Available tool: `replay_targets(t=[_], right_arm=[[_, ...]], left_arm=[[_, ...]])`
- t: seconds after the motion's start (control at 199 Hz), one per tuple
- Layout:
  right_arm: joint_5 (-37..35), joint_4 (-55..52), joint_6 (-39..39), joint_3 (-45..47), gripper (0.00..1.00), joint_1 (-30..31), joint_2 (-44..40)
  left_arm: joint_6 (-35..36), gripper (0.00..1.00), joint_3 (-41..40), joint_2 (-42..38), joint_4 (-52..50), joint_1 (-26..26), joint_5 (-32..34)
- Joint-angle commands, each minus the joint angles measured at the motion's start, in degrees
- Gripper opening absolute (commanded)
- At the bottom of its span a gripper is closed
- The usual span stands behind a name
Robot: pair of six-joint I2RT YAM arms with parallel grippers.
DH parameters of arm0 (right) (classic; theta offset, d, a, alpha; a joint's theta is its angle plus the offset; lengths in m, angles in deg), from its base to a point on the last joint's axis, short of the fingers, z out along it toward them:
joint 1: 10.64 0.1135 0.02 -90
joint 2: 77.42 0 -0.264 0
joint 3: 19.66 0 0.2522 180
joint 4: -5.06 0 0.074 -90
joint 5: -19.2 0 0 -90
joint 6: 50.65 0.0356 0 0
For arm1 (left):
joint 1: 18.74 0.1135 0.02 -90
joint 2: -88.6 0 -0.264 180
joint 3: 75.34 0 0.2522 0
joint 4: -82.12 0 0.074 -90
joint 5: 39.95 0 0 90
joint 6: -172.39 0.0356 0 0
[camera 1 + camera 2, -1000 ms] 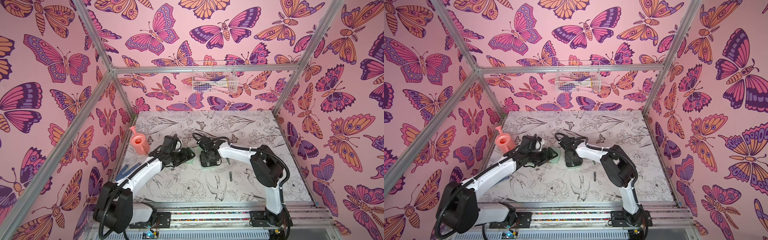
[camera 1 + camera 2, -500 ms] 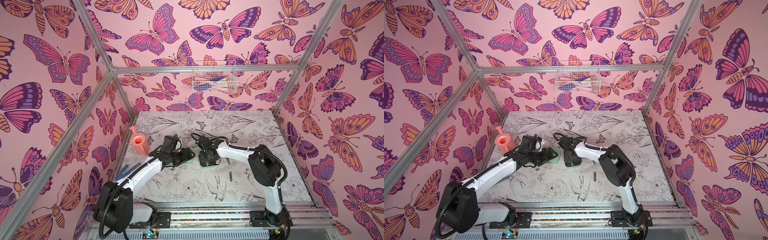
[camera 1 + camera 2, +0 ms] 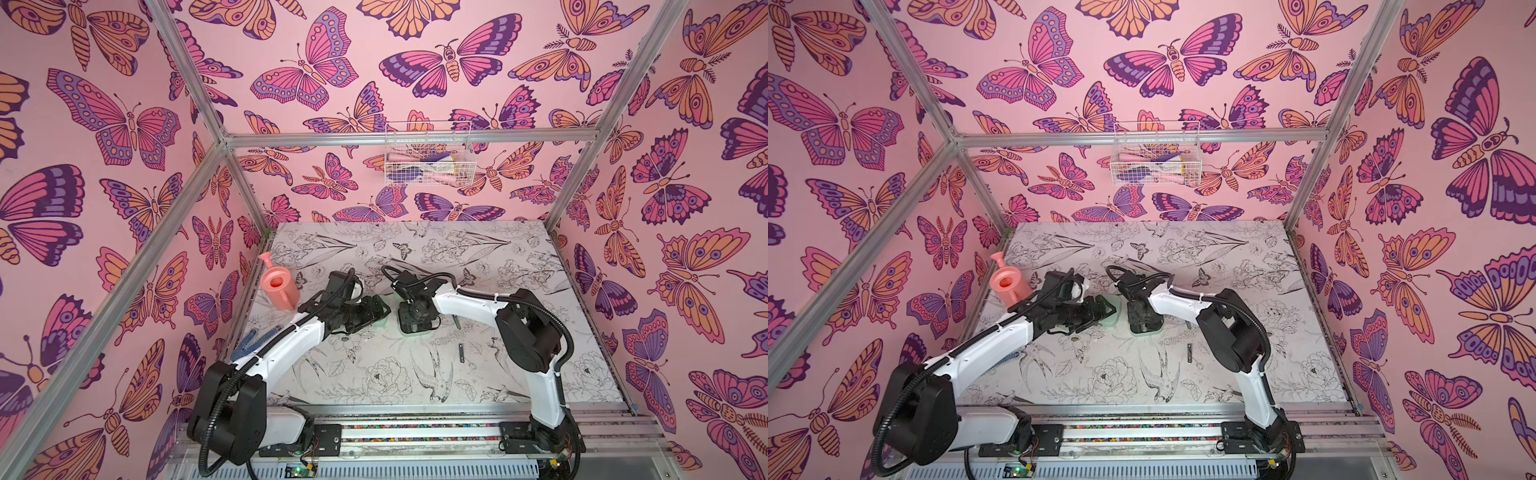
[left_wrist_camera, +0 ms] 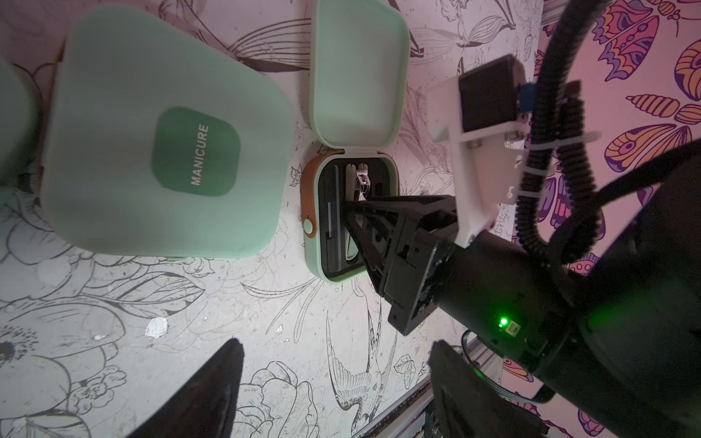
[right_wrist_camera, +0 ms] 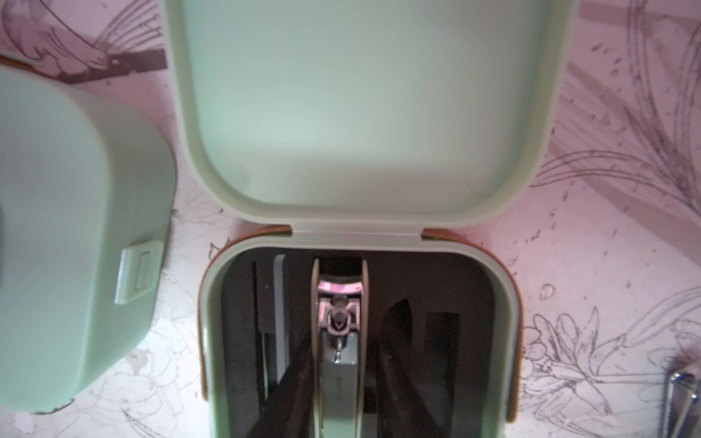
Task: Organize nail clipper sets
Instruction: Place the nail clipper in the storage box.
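**Right gripper in open case, left gripper wide and empty**

Right gripper (image 5: 354, 326) reaches into the open case (image 5: 360, 106). Its jaws are narrow, with one finger (image 5: 398, 330) on each side of the clipper (image 5: 337, 314) in the middle slot of the black tray. There is a small gap on one side. The other side is too dark to tell whether it touches. The frame cuts off the finger bases. The lid is folded back onto the table (image 3: 374, 374). A thin tool (image 5: 278, 303) sits in the next slot, partly behind a finger.

Left gripper (image 4: 333, 349) is wide with nothing between the tips, and only the tips show in its wrist view. It is near the closed case (image 4: 113, 94), labelled MANICURE, with no contact visible. That case sits just beside the open one. In both top views the grippers hide both cases except for green slivers.

A green edge (image 4: 11, 113) past the closed case is cut off, so I can't tell what it is. A loose tool (image 3: 461, 353) lies near the right arm, too small to identify. Another clipper (image 5: 682, 398) is cropped at the frame edge. The watering can (image 3: 279, 287) stands behind the left arm.
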Motion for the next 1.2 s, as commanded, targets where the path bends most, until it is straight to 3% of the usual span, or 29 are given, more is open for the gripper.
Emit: replay_targets(t=[0.0, 0.819, 1.196], right_arm=[[3.8, -2.3, -0.3, 0.2, 0.35, 0.9, 1.3], [3.6, -4.7, -1.2, -3.6, 0.36, 0.9, -3.9], [2.1, -4.9, -1.7, -6.9, 0.22, 0.9, -1.6]], left_arm=[[0.8, 0.79, -0.2, 0.4, -0.9, 0.4, -0.9], [0.5, 0.79, 0.1, 0.2, -0.9, 0.3, -1.0], [0.4, 0.79, 0.2, 0.5, -0.6, 0.3, -1.3]])
